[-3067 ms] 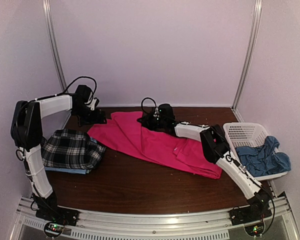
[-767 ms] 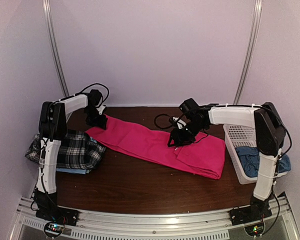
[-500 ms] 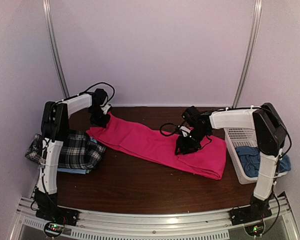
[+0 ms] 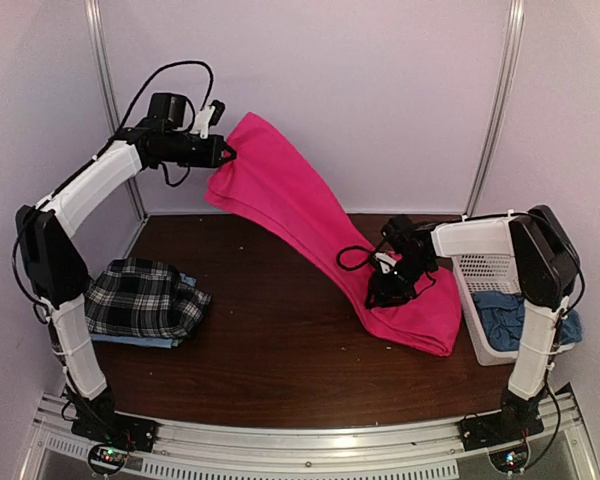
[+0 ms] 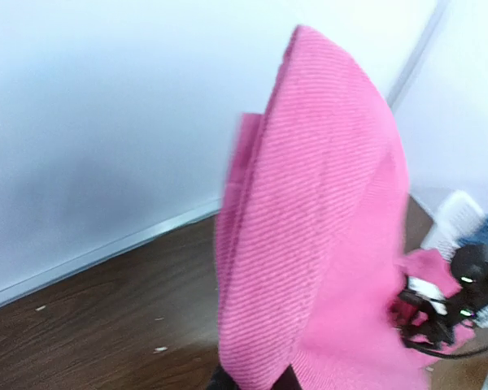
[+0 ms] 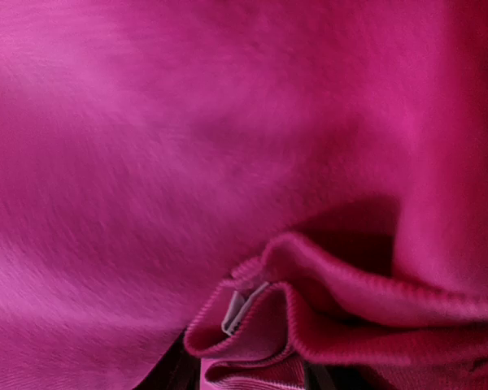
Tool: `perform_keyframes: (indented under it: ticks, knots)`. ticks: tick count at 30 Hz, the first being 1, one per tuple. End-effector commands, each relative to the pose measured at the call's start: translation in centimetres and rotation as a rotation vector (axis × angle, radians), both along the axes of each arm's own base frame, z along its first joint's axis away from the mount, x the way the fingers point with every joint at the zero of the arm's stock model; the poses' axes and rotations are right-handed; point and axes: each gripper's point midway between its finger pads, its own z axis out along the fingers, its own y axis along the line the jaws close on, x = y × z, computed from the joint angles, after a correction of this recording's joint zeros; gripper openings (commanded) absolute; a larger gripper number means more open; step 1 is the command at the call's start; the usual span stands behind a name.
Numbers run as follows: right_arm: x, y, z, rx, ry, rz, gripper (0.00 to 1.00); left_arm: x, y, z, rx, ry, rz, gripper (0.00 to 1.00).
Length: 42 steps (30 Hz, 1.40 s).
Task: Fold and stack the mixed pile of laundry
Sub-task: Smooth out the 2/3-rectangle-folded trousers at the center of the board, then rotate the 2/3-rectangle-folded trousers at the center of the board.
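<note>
The left arm (image 4: 90, 190) has swung up high since a moment ago, lifting one end of the pink trousers (image 4: 300, 215) off the table (image 4: 260, 370), the left jaws pressed tight on that end. The right jaws pinch a bunched fold low down, beside the one basket (image 4: 485, 265). One plaid shirt (image 4: 145, 297) lies on one light blue shirt (image 4: 135, 341); one blue cloth (image 4: 498, 318) sits in the basket.
</note>
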Motion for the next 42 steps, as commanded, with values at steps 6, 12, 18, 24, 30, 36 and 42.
perform_keyframes:
  ticks: [6, 12, 18, 24, 30, 36, 42]
  knots:
    - [-1.0, -4.4, -3.5, -0.206, 0.089, -0.035, 0.44, 8.1, 19.2, -18.9, 0.626, 0.297, 0.563, 0.0]
    - [-1.0, -4.5, -3.5, -0.213, 0.096, -0.018, 0.44, 7.6, 21.1, -24.6, 0.636, 0.414, 0.579, 0.0]
    - [-1.8, -3.6, -2.2, -0.154, 0.081, 0.065, 0.44, 6.4, 21.7, -25.0, 0.644, 0.422, 0.497, 0.0]
    - [2.7, 3.0, 8.2, 0.176, -0.166, 0.142, 0.48, 5.2, 16.7, -22.9, 0.471, 0.22, 0.228, 0.0]
    - [10.8, 4.2, 10.3, 0.074, -0.254, 0.045, 0.48, 5.2, 20.9, -26.8, 0.638, 0.379, 0.382, 0.0]
    - [12.9, 5.2, 8.0, 0.036, -0.239, 0.025, 0.55, 5.1, 26.4, -26.6, 0.695, 0.42, 0.564, 0.0]
    - [11.7, 6.5, 2.3, -0.037, -0.137, 0.071, 0.52, 6.1, 26.5, -26.6, 0.698, 0.388, 0.543, 0.0]
